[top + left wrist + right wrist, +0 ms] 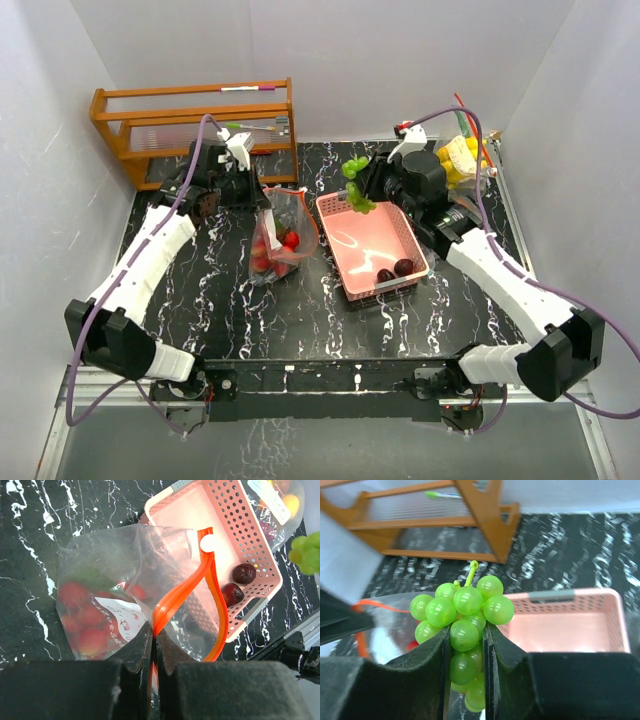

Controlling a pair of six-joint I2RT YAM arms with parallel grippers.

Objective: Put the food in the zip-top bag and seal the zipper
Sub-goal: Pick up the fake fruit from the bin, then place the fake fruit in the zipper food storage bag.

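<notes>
We pinch grapes (464, 611) in right end effector (466, 636), jaws closed on cluster. Bag (100, 575) mouth lies just left; left end effector (152, 647) clamps zipper (181, 594), nearer arm there.

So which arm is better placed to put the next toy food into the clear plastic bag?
Right. The right gripper grips the green toy grape bunch near the clear plastic bag; the left gripper is shut on the bag's orange zipper rim, holding it open.

Left arm (150, 255): white shells, black joints.
Right arm (500, 272): same white and black.
Cables (69, 385): purple, looping.
Left gripper (152, 640): matte black wedge fingers.
</notes>
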